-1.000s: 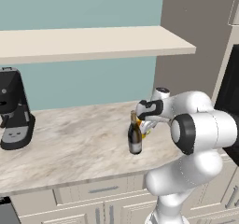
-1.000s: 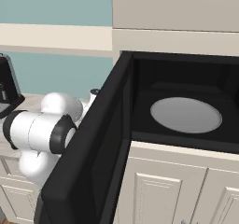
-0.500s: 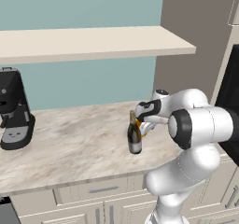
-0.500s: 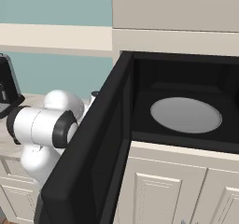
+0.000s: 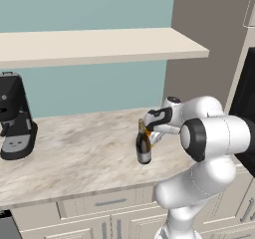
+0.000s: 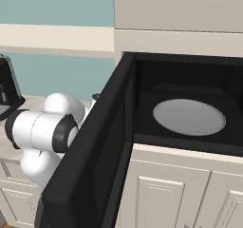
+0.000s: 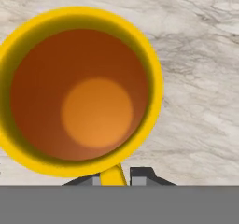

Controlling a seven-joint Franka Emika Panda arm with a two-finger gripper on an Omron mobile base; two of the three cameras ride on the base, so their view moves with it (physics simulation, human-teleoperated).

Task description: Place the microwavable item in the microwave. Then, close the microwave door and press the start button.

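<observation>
On counter (image 5: 74, 153): one wine bottle (image 5: 143, 143), one mug (image 7: 81, 90); gripper (image 7: 114, 175) narrow, pinching mug handle

Teal kitchen wall over a marble counter

A pale floating shelf (image 5: 99, 46) crosses the teal wall (image 5: 84, 6) above the veined marble counter (image 5: 74, 158); cream cabinets (image 6: 180, 189) (panelled doors) sit below, and a taupe column (image 5: 209, 19) rises at the right.

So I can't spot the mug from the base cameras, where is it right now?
In the hand view the mug sits on the marble counter right under the gripper, its handle between the fingertips, beside the wine bottle.
</observation>
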